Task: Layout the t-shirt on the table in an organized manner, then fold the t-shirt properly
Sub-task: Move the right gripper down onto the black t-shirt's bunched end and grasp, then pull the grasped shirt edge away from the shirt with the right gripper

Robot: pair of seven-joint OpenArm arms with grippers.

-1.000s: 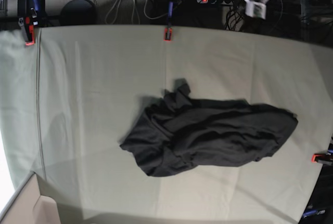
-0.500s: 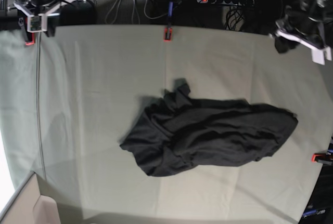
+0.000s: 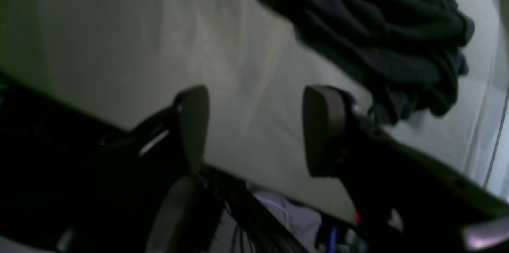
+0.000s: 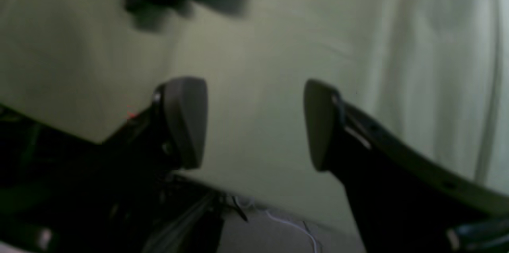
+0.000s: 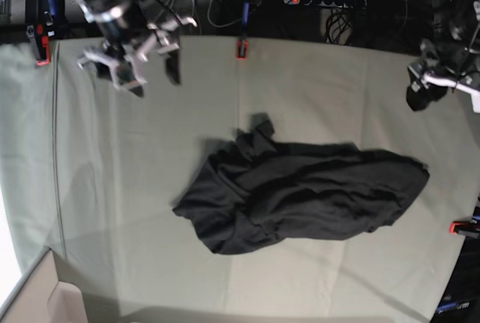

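Charcoal t-shirt crumpled whole only in base; wrist views show left fingers, right fingers apart, empty.

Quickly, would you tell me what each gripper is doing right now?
Left gripper: open, holding nothing.
Right gripper: open, holding nothing.

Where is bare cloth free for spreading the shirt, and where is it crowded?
The table is bare between the t-shirt and the far edge with its red clamp, and along the near edge. The left side is also bare, under the right gripper. The middle is crowded by the crumpled shirt.
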